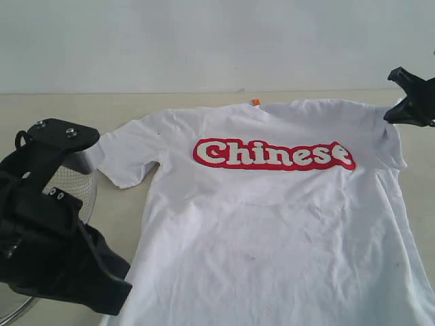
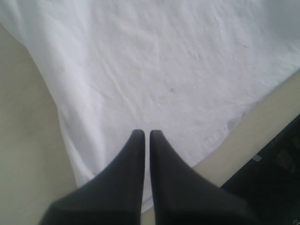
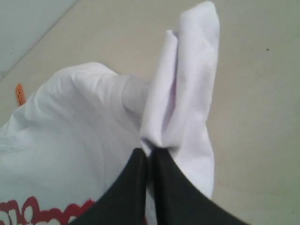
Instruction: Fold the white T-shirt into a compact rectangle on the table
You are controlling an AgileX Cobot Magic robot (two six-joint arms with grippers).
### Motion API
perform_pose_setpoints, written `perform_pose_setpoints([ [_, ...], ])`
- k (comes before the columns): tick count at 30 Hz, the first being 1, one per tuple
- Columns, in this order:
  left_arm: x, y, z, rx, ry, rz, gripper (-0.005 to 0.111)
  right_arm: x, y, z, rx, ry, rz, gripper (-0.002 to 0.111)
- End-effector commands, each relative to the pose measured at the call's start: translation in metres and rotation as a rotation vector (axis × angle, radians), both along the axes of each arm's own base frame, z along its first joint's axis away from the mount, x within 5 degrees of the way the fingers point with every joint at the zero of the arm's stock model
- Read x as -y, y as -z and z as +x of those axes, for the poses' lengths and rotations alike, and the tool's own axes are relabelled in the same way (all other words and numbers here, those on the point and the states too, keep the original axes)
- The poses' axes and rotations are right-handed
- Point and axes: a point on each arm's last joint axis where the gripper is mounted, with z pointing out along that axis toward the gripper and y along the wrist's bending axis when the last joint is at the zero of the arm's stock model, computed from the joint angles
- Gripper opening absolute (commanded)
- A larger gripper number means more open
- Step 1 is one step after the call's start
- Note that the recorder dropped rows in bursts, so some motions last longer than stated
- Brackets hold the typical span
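The white T-shirt (image 1: 272,224) lies spread face up on the table (image 1: 136,109), with its red banner (image 1: 272,155) and orange neck tag (image 1: 255,102) showing. My right gripper (image 1: 391,114) is at the shirt's far right shoulder. In the right wrist view it (image 3: 150,152) is shut on a bunched fold of the sleeve (image 3: 187,84), which stands lifted off the table. My left gripper (image 1: 117,295) hovers at the shirt's near left hem. In the left wrist view it (image 2: 146,133) is shut over plain white cloth (image 2: 164,70) with nothing between its fingers.
A round wire-mesh basket (image 1: 75,187) sits at the left, partly hidden by my left arm. Bare table (image 2: 23,140) borders the shirt's hem, and a dark object (image 2: 276,164) lies past the table edge. A pale wall (image 1: 204,41) rises behind the table.
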Motion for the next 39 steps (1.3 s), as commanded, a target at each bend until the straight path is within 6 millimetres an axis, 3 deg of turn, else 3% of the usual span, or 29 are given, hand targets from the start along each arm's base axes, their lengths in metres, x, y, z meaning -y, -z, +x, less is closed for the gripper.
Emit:
perform_pose_setpoints([
  [1,0.001,-0.003,0.001,0.018,0.005,-0.016,0.005,-0.013,-0.007,0.002,0.011,-0.053,0.008,0.000],
  [13,0.001,-0.003,0.001,0.021,0.012,-0.013,0.005,-0.051,-0.008,0.011,0.013,-0.162,0.008,0.000],
  [16,0.001,-0.003,0.001,0.021,0.013,-0.014,0.005,-0.053,-0.008,0.014,0.024,-0.149,-0.011,0.000],
  [22,0.001,-0.003,0.000,0.016,0.018,-0.010,0.005,-0.029,-0.019,0.016,0.077,-0.062,-0.092,0.005],
  [28,0.001,-0.003,-0.001,0.012,0.026,-0.001,0.005,0.012,-0.024,0.010,0.097,0.038,-0.133,0.057],
  [32,0.000,-0.002,-0.001,0.006,0.029,0.005,0.005,0.033,-0.010,0.006,0.072,0.076,-0.159,0.054],
  [39,0.001,-0.002,-0.002,-0.005,0.024,-0.004,0.005,0.040,0.016,0.010,0.031,0.104,-0.144,0.053],
])
